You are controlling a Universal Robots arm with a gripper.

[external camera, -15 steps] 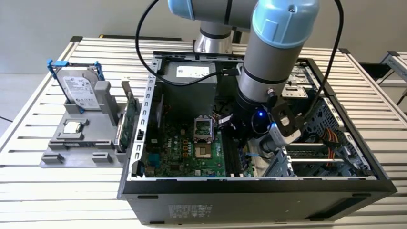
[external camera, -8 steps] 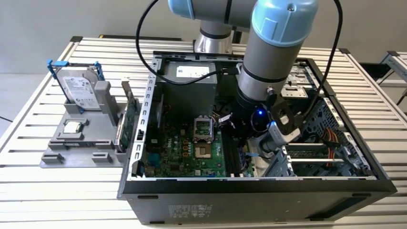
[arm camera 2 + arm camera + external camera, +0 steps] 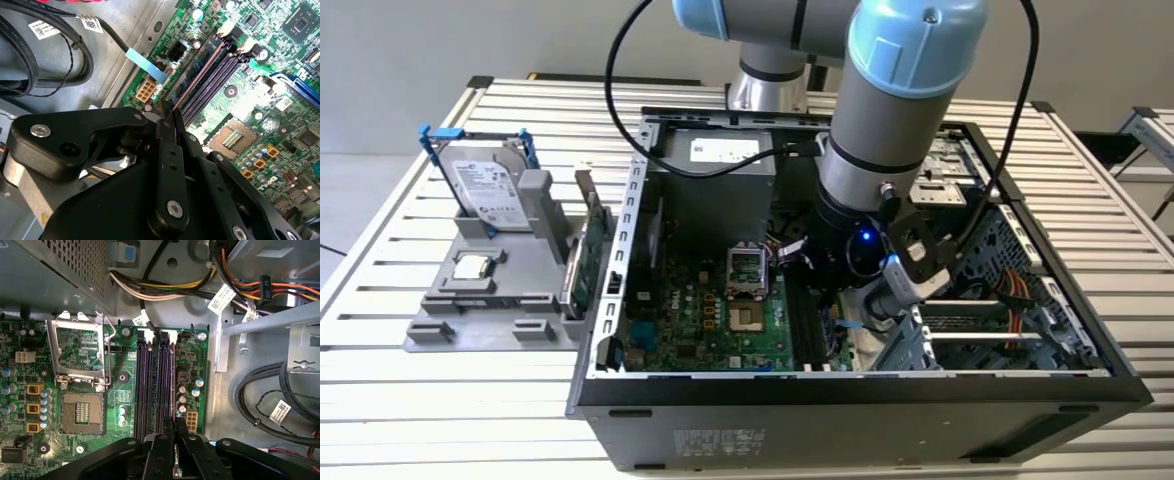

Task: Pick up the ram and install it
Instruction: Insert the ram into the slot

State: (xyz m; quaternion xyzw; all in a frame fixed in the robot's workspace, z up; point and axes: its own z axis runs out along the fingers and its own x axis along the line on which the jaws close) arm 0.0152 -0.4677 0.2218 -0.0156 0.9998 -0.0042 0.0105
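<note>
My gripper pinches one ram, a thin stick standing on edge in the outermost of the four slots, beside the board's edge. One open processor socket lies near. Further, cables cross the case wall. One hard drive stands on the bench.

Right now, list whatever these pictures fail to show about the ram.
1. Second wrist view: the ram shows one face at a slant, so its other face is unseen. Its near end is hidden by the gripper shut on it.
2. First wrist view: whether it is pressed fully into its memory slot. Seen from straight above, it is too thin to judge.
3. Exterior view: the jaws, hidden behind the arm.
</note>
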